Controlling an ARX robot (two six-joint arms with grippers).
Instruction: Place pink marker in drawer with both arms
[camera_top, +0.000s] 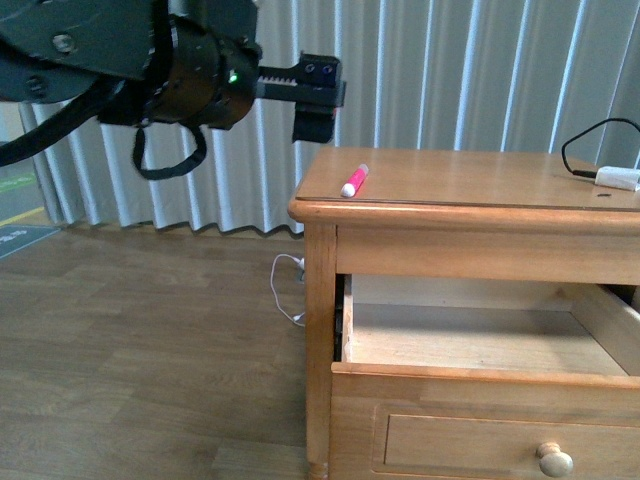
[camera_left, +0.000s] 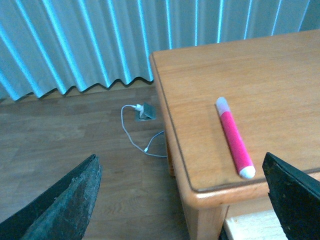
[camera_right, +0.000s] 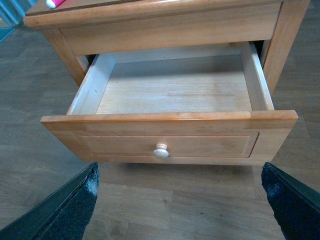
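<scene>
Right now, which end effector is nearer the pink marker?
Left. The left end effector hovers open, just short of the pink marker; the right end effector is out in front of the open drawer.

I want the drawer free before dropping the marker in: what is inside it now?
Only bare wood shows inside the drawer. The strip of floor just behind its front panel is hidden. The pink marker lies on the cabinet top.

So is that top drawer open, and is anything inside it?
Open and empty. The drawer is pulled well out, its bare wooden floor showing, and the pink marker lies on the cabinet top.
</scene>
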